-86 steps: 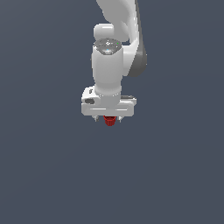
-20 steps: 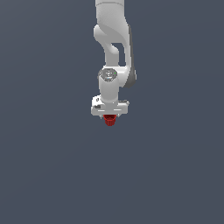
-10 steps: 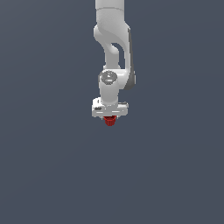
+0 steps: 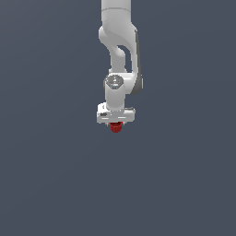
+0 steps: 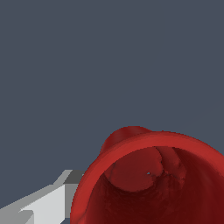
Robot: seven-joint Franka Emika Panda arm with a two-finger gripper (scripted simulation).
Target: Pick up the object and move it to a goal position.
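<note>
You have yet to lift the object (image 4: 115, 127), pinched beneath the white gripper (image 4: 115, 123), with no goal marker in sight.

Working across the exterior view from its left: bare grey backdrop, then at centre the arm (image 4: 119, 46) hanging straight down with the red piece poking out under the gripper body, then bare grey again. The jaws look closed onto it; how narrow the gap is you cannot tell, since the body hides them. In the wrist view the object's flared rim (image 5: 153, 144) fills the near field beside one finger (image 5: 41, 205). Move slowly and evenly, keep the wrist vertical, and hold the squeeze constant; so small a piece could slip if jolted.
</note>
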